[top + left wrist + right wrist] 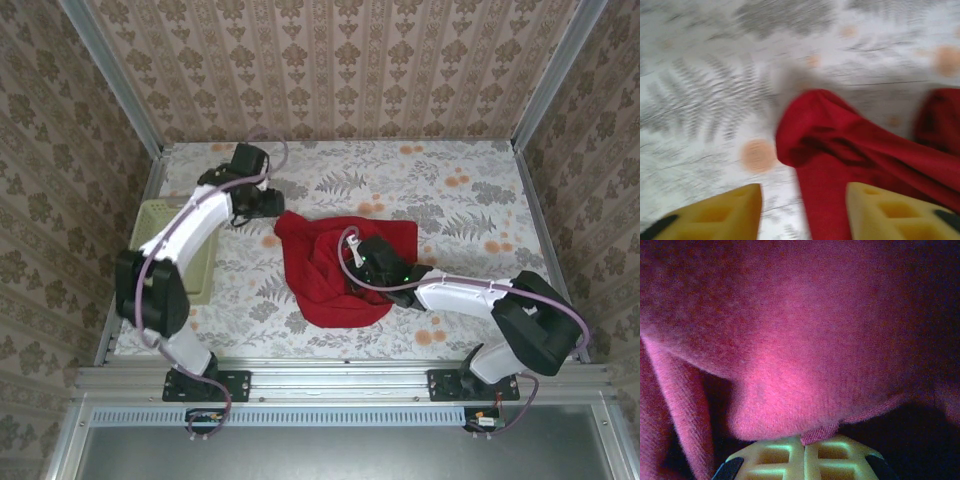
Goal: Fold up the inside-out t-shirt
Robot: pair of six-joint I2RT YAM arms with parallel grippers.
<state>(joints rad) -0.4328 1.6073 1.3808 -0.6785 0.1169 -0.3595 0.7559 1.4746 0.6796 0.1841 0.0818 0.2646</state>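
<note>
— Where's the t-shirt (330,275)?
— I see it bunched in the middle of the table (450,200), right of the green basket (200,268). My right gripper (804,452) is pressed together, pinching its hem.
— And the left?
— My left gripper (802,212) is spread at the shirt's far-left corner.

The left gripper (804,197) pointed toward three o'clock, jaws apart and empty. The right gripper (804,452), reaching toward ten o'clock, pinched the hem of the inside-out t-shirt (805,340).
</note>
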